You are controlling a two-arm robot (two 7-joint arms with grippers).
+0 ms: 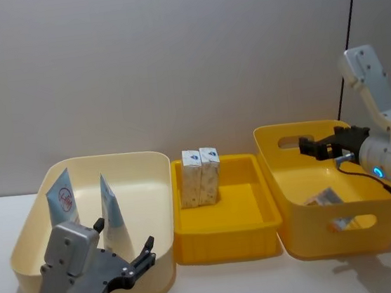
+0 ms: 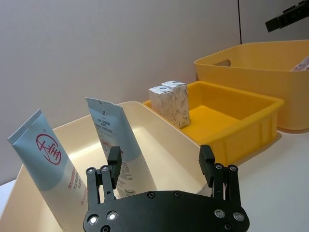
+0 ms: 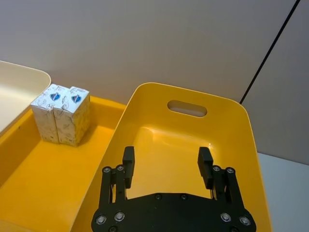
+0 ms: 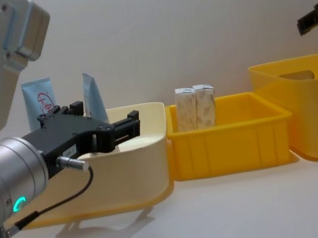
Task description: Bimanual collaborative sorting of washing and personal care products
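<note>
Left end effector point(image 2: 160, 164): released, empty, hovering at the near rim of the cream plastic tub point(image 1: 144, 188), left of the shallow yellow plastic tray point(image 1: 228, 250). It is judged not lined up on the two tall pale-blue squeeze tubes point(image 2: 113, 140) propped upright inside that tub.

Right end effector point(image 3: 165, 162): released, empty, above the deep yellow handled tub point(image 1: 305, 236) right of the tray, presumably ready to receive.

Two whitish marbled cartons point(image 1: 199, 176) stand touching in the tray's far-left corner.

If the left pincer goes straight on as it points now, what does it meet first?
Probably the inner wall of the cream tub, seen between the open fingers of the left pincer. One finger might brush the nearer tube first; depth is unclear.
</note>
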